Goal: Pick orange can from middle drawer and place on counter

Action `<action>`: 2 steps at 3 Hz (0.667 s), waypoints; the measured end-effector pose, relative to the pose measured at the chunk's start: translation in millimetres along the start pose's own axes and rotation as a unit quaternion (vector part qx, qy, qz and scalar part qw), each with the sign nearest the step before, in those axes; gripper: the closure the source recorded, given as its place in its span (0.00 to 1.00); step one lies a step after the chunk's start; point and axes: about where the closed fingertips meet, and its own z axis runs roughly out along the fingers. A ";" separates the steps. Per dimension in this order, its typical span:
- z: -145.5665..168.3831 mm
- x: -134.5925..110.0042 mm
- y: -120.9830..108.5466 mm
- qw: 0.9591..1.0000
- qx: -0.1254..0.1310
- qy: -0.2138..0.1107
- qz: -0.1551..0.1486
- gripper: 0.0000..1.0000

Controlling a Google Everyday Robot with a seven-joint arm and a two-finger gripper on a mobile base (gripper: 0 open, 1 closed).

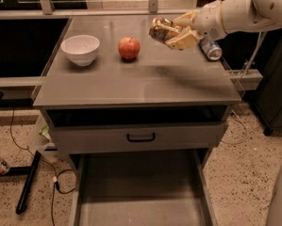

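Note:
My gripper (174, 32) is shut on the orange can (161, 30), a shiny golden-brown wrinkly can. It holds the can in the air above the far right part of the counter (131, 81), to the right of the apple. The white arm reaches in from the upper right. The middle drawer (138, 192) stands pulled out at the bottom of the view, its grey floor bare.
A red apple (129, 48) and a white bowl (80, 49) sit on the counter's left half. A blue-and-silver soda can (210, 49) lies on its side at the counter's right edge, just under the arm. A closed drawer front with a black handle (140, 137) is below the counter.

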 end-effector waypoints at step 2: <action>-4.0 11.7 17.6 1.000 0.005 0.016 0.004 1.00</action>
